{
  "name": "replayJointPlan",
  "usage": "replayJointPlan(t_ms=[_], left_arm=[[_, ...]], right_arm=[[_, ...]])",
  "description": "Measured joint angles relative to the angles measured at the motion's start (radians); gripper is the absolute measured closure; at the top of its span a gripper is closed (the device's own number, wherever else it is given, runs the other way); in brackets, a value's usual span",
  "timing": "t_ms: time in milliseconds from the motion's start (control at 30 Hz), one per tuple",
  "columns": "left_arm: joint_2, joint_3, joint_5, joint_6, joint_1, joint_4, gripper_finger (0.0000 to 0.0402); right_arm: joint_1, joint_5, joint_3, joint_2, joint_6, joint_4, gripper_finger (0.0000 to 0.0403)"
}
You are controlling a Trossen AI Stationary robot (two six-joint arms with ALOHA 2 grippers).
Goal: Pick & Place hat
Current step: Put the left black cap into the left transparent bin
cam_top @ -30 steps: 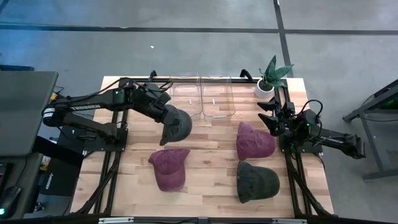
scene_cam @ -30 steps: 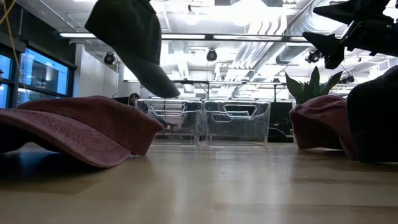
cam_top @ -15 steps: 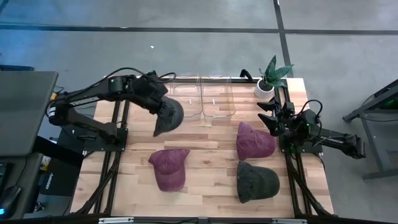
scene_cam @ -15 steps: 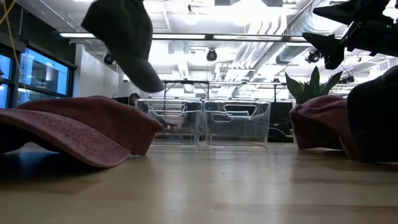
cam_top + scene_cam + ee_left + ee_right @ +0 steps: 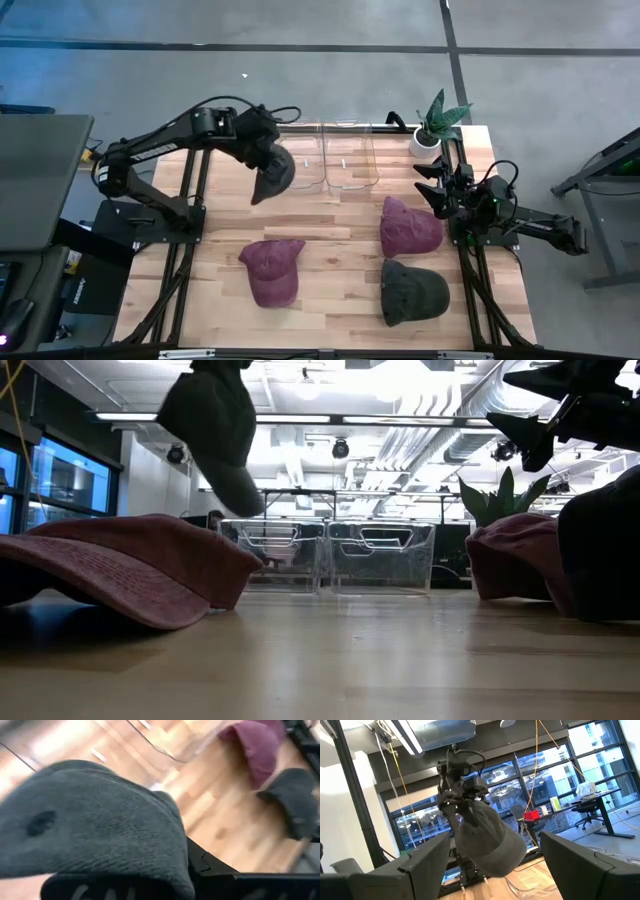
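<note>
You have left gripper (image 5: 262,152) clenched on grey hat (image 5: 274,170), hat hanging high beside left bin (image 5: 298,155), likely lifted to clear rim before drop. Right gripper (image 5: 436,190) parked spread wide, empty, above maroon hat (image 5: 408,226), out of your way.

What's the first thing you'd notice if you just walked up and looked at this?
A dark gray hat dangles in the air, pinched by the left gripper near the clear bins at the table's back. Three more hats lie on the wood: a maroon hat in the middle, another maroon hat and a dark hat by the waiting right gripper.
</note>
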Motion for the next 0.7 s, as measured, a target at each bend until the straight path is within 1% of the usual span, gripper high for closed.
replayJointPlan(t_ms=[100, 233, 467, 633, 700], left_arm=[[0.032, 0.039, -0.083, 0.096, 0.001, -0.06, 0.0401], [0.063, 0.061, -0.176, 0.231, 0.0, -0.089, 0.0401], [0.117, 0.061, -0.33, 0.444, 0.0, -0.055, 0.0401], [0.168, 0.06, -0.465, 0.66, 0.0, -0.018, 0.0401], [0.187, 0.059, -0.506, 0.721, 0.0, -0.011, 0.0401]], right_arm=[[0.0, 0.0, 0.0, 0.0, 0.0, 0.0, 0.0096], [0.0, 0.0, 0.0, 0.0, 0.0, 0.0, 0.0096], [0.0, 0.0, 0.0, 0.0, 0.0, 0.0, 0.0096], [0.0, 0.0, 0.0, 0.0, 0.0, 0.0, 0.0096], [0.0, 0.0, 0.0, 0.0, 0.0, 0.0, 0.0096]])
